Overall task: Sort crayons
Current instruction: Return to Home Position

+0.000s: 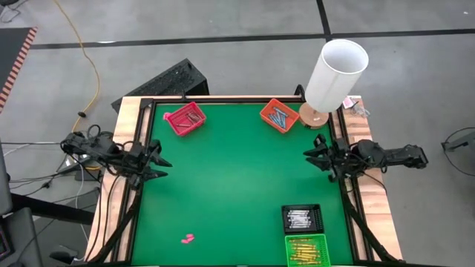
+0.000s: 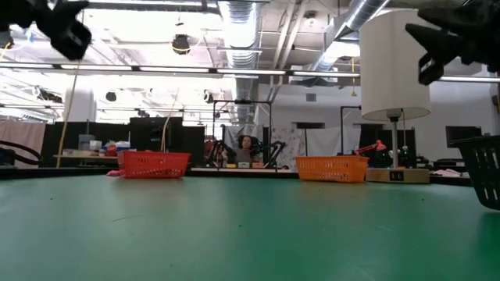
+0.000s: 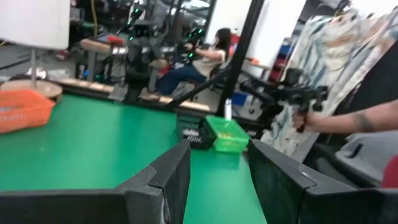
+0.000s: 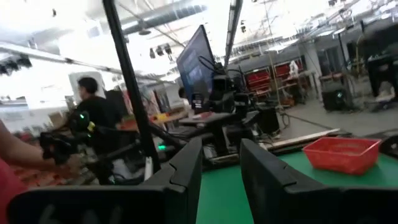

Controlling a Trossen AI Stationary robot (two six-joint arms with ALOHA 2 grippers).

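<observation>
Okay, no loose crayons on the green mat (image 1: 223,178) that I can spot. The crayons (image 1: 304,251) all lie inside bins. Yellowish ones are in the green bin (image 1: 288,241) at the high view's lower right, pale ones in the black bin (image 1: 285,219) just beside it. Bluish ones are in the orange bin (image 1: 266,110) at the far edge next to the lamp (image 1: 338,67), and a few dark ones in the red bin (image 1: 171,119) at the far left. Only a small pink lump (image 1: 188,238) lies bare on the mat, lower left, and it is not a crayon. The left gripper (image 1: 159,166) hangs over the mat's left edge, fingers spread, nothing between them. The right gripper (image 1: 312,157) mirrors it over the right edge, also spread and empty. Both sit high off the surface, judging by the low view. Step in hand, I'd say, is parking the arms at home, since the sorting looks done. The next move needs little: settle each arm to rest with no grasp, keeping the fingers clear of bins and lamp. Risk looks low, though the right arm is the one nearest the lamp.
</observation>
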